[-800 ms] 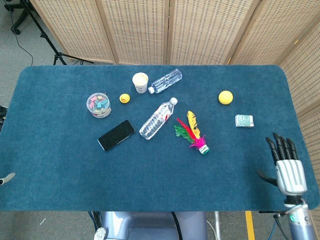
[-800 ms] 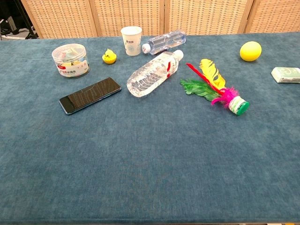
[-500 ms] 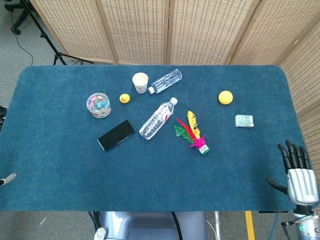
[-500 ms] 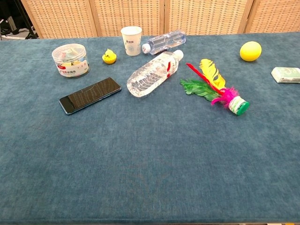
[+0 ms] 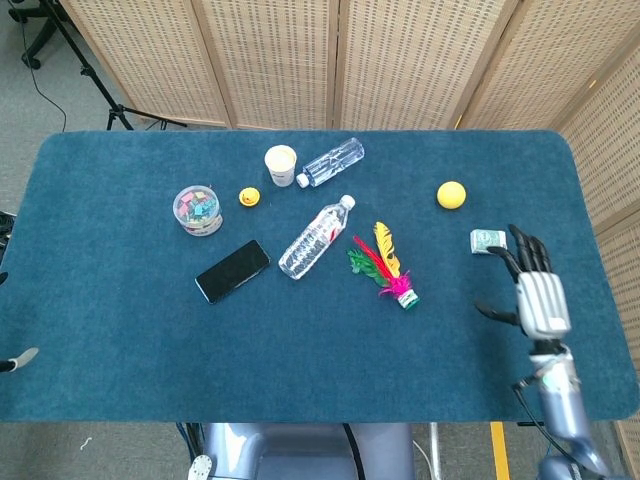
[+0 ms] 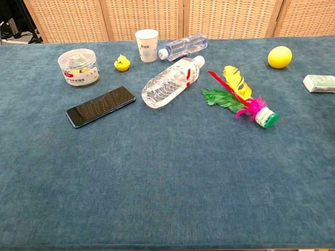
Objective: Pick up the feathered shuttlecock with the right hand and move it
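Blue carpet-like cloth covers the table (image 5: pixel 120 330). In the head view the feathered shuttlecock (image 5: pixel 386 265) lies flat just right of the larger water bottle (image 5: pixel 317 237). The right hand (image 5: pixel 532 290) hovers well right of the shuttlecock, fingers spread, holding nothing. The left hand is out of sight.

In the chest view the shuttlecock (image 6: pixel 239 98) lies right of that bottle (image 6: pixel 171 82), green base (image 6: pixel 267 118) pointing away from it; neither hand shows.

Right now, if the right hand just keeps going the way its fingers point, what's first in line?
Probably the small green-and-white box: the right hand points up-table, fingertips just beside it. Height above the table is unclear, so it may pass over. The shuttlecock lies off to its left, out of line.
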Controlling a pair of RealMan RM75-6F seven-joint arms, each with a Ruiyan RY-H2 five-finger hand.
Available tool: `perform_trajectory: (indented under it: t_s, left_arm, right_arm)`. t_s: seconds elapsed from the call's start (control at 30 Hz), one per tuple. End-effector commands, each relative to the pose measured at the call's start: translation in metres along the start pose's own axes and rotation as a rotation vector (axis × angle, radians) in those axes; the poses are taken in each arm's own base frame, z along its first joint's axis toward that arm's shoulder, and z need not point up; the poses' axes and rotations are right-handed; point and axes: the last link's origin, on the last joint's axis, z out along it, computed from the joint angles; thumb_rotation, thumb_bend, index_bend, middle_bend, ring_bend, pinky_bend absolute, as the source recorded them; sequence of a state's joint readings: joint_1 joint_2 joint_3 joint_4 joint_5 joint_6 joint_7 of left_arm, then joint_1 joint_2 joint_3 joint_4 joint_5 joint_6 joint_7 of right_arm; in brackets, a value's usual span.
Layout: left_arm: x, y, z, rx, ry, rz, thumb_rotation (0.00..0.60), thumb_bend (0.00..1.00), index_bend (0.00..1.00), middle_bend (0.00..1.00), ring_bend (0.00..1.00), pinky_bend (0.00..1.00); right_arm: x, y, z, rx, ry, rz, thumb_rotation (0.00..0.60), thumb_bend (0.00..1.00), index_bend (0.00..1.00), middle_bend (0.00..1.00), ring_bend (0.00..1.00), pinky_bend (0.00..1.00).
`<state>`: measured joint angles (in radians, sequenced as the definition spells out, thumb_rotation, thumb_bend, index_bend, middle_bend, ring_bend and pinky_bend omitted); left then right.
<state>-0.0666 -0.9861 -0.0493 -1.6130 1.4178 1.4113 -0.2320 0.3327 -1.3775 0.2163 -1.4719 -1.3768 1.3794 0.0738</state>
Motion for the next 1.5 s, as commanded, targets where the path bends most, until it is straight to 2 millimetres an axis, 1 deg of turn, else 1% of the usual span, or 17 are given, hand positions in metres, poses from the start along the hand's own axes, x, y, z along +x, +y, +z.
perform_trajectory:
  t_s: [0.03, 0.07, 0.1, 0.2, 0.3, 0.43, 0.63, 0.73, 0.87, 0.93, 1.2, 1.4, 1.5]
  left_arm:
    - [0.0, 0.0, 0.001, -0.001, 0.0, 0.001, 0.6, 0.0, 0.0, 0.0, 0.0, 0.0]
    - [0.0, 0.0, 0.001, -0.001, 0.001, 0.0, 0.6, 0.0, 0.0, 0.0, 0.0, 0.0]
    - [0.001, 0.0, 0.0, 0.001, 0.006, -0.003, 0.6, 0.0, 0.0, 0.0, 0.0, 0.0]
    - [0.002, 0.0, -0.001, -0.002, 0.009, -0.008, 0.6, 0.0, 0.0, 0.0, 0.0, 0.0]
    - [0.003, -0.001, -0.001, -0.003, 0.009, -0.011, 0.6, 0.0, 0.0, 0.0, 0.0, 0.0]
    - [0.004, -0.003, -0.001, -0.004, 0.007, -0.017, 0.6, 0.0, 0.0, 0.0, 0.0, 0.0]
    - [0.004, -0.004, -0.001, -0.003, 0.002, -0.022, 0.6, 0.0, 0.0, 0.0, 0.0, 0.0]
    - [0.005, -0.004, 0.0, -0.005, 0.0, -0.023, 0.6, 0.0, 0.0, 0.0, 0.0, 0.0]
    - [0.005, -0.004, -0.001, -0.008, -0.002, -0.026, 0.6, 0.0, 0.0, 0.0, 0.0, 0.0]
    - [0.005, -0.005, -0.001, -0.008, -0.001, -0.028, 0.6, 0.0, 0.0, 0.0, 0.0, 0.0]
    - [0.006, -0.005, 0.0, -0.007, -0.001, -0.033, 0.6, 0.0, 0.0, 0.0, 0.0, 0.0]
    - [0.007, -0.006, 0.0, -0.004, -0.001, -0.037, 0.6, 0.0, 0.0, 0.0, 0.0, 0.0]
    - [0.008, -0.007, 0.0, -0.001, 0.0, -0.041, 0.6, 0.0, 0.0, 0.0, 0.0, 0.0]
  right_arm:
    - [-0.016, -0.03, 0.027, -0.005, -0.019, 0.046, 0.6, 0.29, 0.32, 0.0, 0.0, 0.0]
    - [-0.022, -0.038, 0.034, -0.011, -0.027, 0.06, 0.6, 0.33, 0.32, 0.0, 0.0, 0.0]
    - [-0.034, -0.049, 0.042, -0.017, -0.059, 0.087, 0.6, 0.37, 0.32, 0.0, 0.0, 0.0]
    - [-0.052, -0.063, 0.054, -0.043, -0.089, 0.102, 0.6, 0.46, 0.34, 0.0, 0.0, 0.0]
    - [-0.069, -0.075, 0.06, -0.065, -0.132, 0.108, 0.6, 0.47, 0.37, 0.0, 0.0, 0.0]
    - [-0.086, -0.087, 0.068, -0.097, -0.169, 0.117, 0.6, 0.47, 0.37, 0.0, 0.0, 0.0]
    - [-0.098, -0.101, 0.073, -0.112, -0.19, 0.117, 0.6, 0.45, 0.37, 0.0, 0.0, 0.0]
    - [-0.102, -0.108, 0.076, -0.112, -0.193, 0.107, 0.6, 0.43, 0.37, 0.0, 0.0, 0.0]
    - [-0.112, -0.121, 0.082, -0.12, -0.192, 0.089, 0.6, 0.33, 0.37, 0.0, 0.0, 0.0]
    - [-0.115, -0.125, 0.084, -0.126, -0.195, 0.087, 0.6, 0.31, 0.37, 0.0, 0.0, 0.0]
    - [-0.13, -0.137, 0.09, -0.153, -0.207, 0.072, 0.6, 0.31, 0.38, 0.0, 0.0, 0.0]
    - [-0.137, -0.14, 0.095, -0.182, -0.226, 0.091, 0.6, 0.31, 0.39, 0.0, 0.0, 0.0]
    - [-0.144, -0.145, 0.097, -0.194, -0.242, 0.103, 0.6, 0.33, 0.4, 0.0, 0.0, 0.0]
